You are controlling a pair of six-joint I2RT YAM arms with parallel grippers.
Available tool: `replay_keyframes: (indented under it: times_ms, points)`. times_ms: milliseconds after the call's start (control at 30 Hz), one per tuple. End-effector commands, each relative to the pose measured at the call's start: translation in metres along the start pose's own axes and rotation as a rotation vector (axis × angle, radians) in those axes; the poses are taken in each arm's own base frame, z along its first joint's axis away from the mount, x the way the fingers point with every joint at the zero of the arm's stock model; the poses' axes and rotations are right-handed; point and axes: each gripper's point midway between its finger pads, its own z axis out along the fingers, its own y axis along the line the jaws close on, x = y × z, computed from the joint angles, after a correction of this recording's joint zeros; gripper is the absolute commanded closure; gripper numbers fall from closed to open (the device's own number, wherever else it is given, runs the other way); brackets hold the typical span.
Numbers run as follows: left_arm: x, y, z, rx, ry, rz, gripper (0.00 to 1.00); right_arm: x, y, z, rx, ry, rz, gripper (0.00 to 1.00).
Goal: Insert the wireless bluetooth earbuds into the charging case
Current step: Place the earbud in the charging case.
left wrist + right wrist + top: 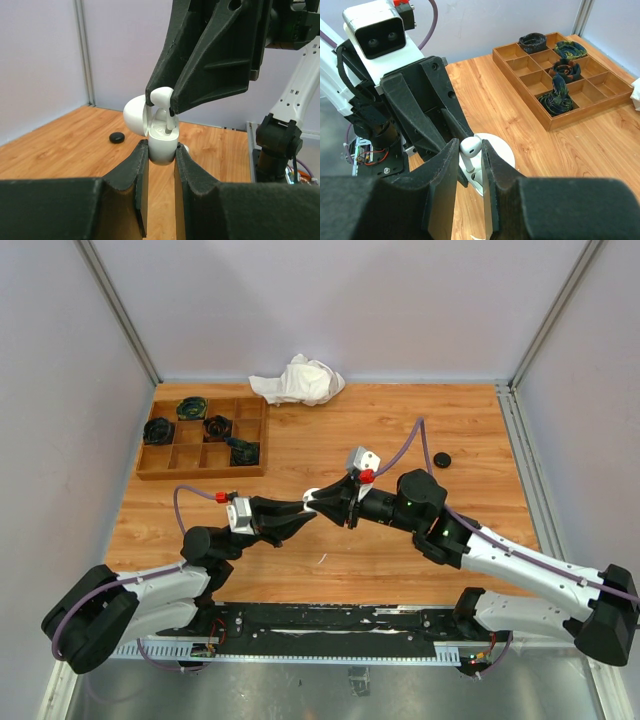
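Observation:
My left gripper [162, 152] is shut on the white charging case [162, 142], held above the table with its lid [134, 116] hinged open to the left. My right gripper [469, 148] is shut on a white earbud [470, 147] and holds it over the case's mouth, stem pointing down into a slot. In the left wrist view the earbud [161, 96] shows between the right fingers just above the case. A second white earbud [479, 176] lies on the table. In the top view both grippers meet at the case [313, 498] in mid table.
A wooden divided tray [204, 436] holding dark coiled items stands at the back left. A crumpled white cloth [299, 381] lies at the back edge. A small black round puck [442, 459] lies at the right. A thin white sliver [322, 558] lies near the front.

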Motion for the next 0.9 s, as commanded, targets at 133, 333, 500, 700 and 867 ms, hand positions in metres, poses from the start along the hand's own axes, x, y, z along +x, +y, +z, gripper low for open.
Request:
replay_keyframes:
  times_ms: [133,333,500,700,867]
  points:
    - [-0.024,-0.006,0.003,0.022,-0.083,0.036,1.00,0.006,-0.001,-0.001,0.019,-0.001,-0.019,0.75]
    - [-0.026,-0.005,0.001,0.014,-0.090,0.044,1.00,0.007,-0.004,-0.005,0.041,0.005,-0.022,0.68]
    - [-0.022,-0.005,0.002,0.016,-0.078,0.043,1.00,0.006,-0.004,-0.006,0.045,0.006,-0.028,0.60]
    - [-0.014,-0.003,0.002,0.010,-0.046,0.044,1.00,-0.003,-0.004,-0.010,0.046,0.013,-0.039,0.52]
    - [0.000,0.005,0.001,-0.015,0.022,0.058,1.00,-0.008,-0.007,-0.016,0.075,0.066,-0.035,0.48]
